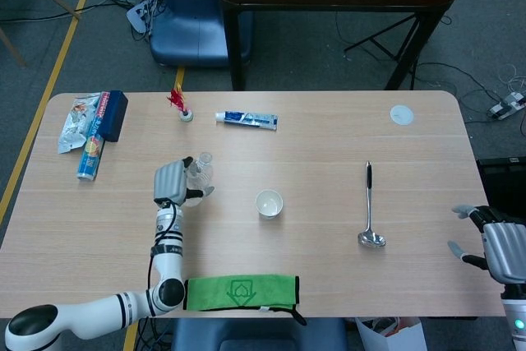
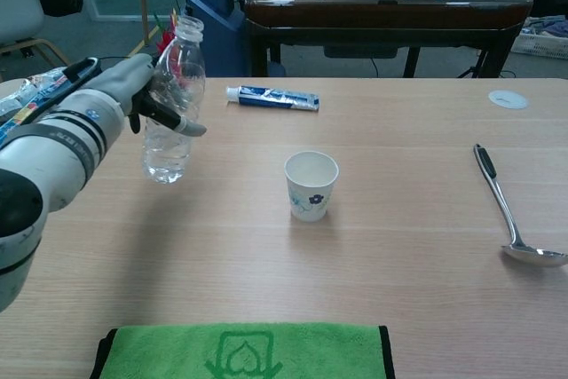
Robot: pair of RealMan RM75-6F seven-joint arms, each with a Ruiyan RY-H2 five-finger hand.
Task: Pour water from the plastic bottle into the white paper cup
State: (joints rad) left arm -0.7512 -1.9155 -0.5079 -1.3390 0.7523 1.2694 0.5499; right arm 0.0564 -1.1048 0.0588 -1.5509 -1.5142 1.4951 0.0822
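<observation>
Bottle upright and clear of the cup; you look past the pour or not yet into it.

Your left hand (image 2: 115, 95) grips the plastic bottle (image 2: 171, 104) upright at left of the chest view, well apart from the white paper cup (image 2: 311, 185) at centre; whether the cup holds water can't be told. Your right hand (image 1: 493, 240) hangs with fingers spread, empty, at the head view's lower right.

Bottle (image 2: 172, 104) upright in left hand (image 2: 115, 95), left of cup (image 2: 311, 185) mid-bench. Spoon (image 2: 510, 210) right, toothpaste (image 2: 272, 98) behind cup, cloth (image 2: 248, 351) at front edge.
</observation>
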